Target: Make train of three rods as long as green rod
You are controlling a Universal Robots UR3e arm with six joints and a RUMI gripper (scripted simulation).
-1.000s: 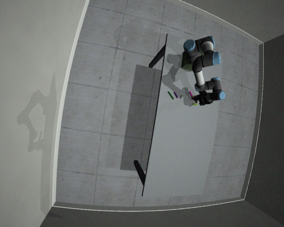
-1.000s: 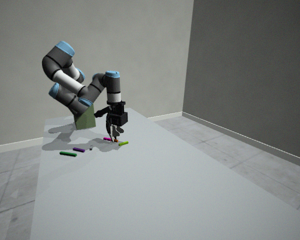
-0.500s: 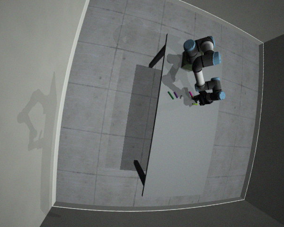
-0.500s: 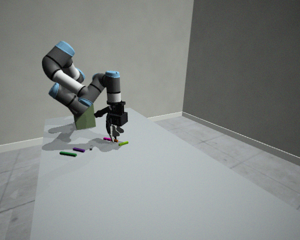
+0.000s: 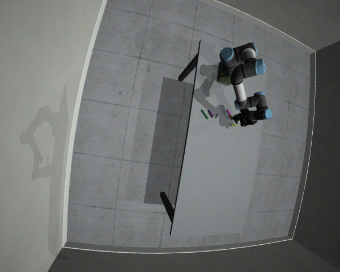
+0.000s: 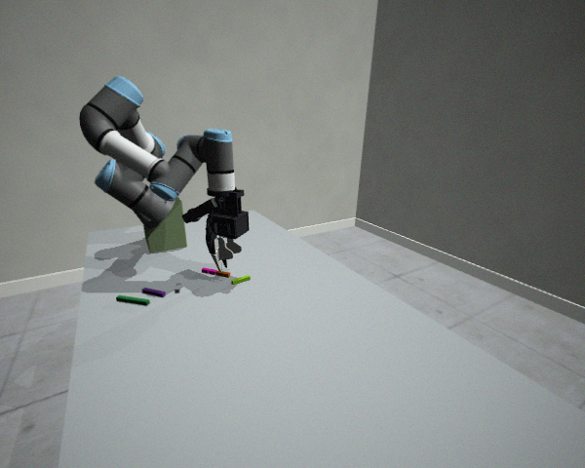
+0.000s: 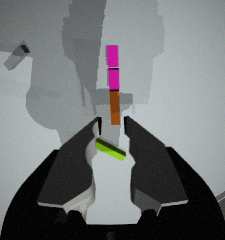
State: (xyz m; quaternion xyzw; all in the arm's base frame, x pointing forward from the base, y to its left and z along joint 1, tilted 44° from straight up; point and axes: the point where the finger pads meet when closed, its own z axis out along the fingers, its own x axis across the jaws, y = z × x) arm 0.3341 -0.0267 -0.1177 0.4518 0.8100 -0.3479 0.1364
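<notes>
Two magenta rods (image 7: 112, 56) (image 7: 114, 79) (image 5: 228, 112) (image 6: 210, 271) and the orange rod (image 7: 115, 107) (image 6: 223, 274) lie flat, end to end, in a nearly straight line, with only thin dark seams between them. My gripper (image 7: 112, 118) (image 6: 222, 269) is slightly open and empty; its fingertips stand either side of the orange rod's free end. The lime rod (image 7: 110, 149) (image 5: 233, 124) (image 6: 241, 279) lies slanted beyond that end, apart from it. The green rod (image 5: 204, 114) (image 6: 133, 300) lies well away, beside the purple rod (image 5: 210, 113) (image 6: 153, 292).
A short grey rod (image 5: 216, 115) (image 6: 177, 290) (image 7: 16, 58) lies between the purple rod and the magenta and orange line. The arm's green base block (image 6: 167, 231) stands at the table's far end. The table's long edge (image 5: 187, 128) runs past the green rod.
</notes>
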